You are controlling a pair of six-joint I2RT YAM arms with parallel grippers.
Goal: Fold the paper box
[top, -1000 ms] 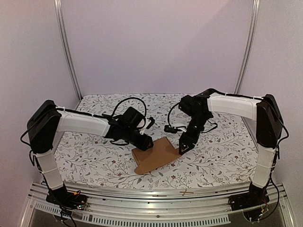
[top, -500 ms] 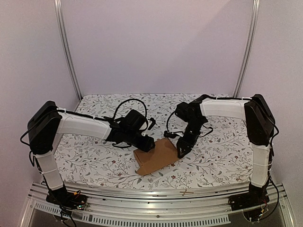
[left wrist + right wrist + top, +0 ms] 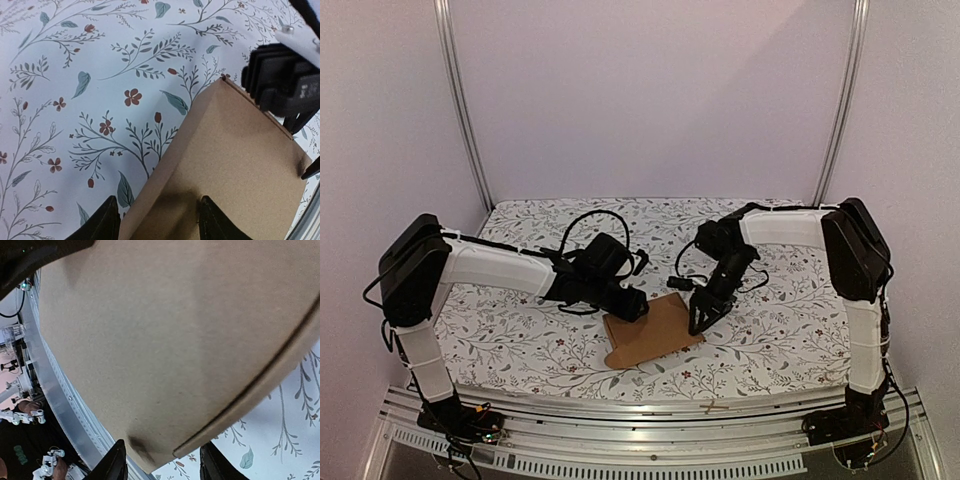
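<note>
Plainly, the paper box [image 3: 650,330] lies on the desk [image 3: 520,340] between the two arms, nearer the front edge than the back wall. From above it reads as a brown, mostly flattened piece with a rounded tab at its near left corner. Whether it is fully flat or slightly raised cannot be told there.

In the left wrist view the paper box [image 3: 225,165] shows a top face and a paler face sloping to the flowered cloth, and its lower part is cut off by the frame. The left gripper [image 3: 159,222] has its fingers apart with the cardboard's far edge between them. Only the fingertips show, so I cannot tell whether they pinch it. From above, this left gripper [image 3: 630,308] sits at the box's far left corner.

The right gripper [image 3: 700,320] meets the near right corner. In its own view the paper box [image 3: 165,340] fills nearly everything. The right gripper [image 3: 162,462] stands parted around a corner, but its grip cannot be made out. A blurred dark shape [image 3: 30,260] crosses the upper left, unidentifiable.
</note>
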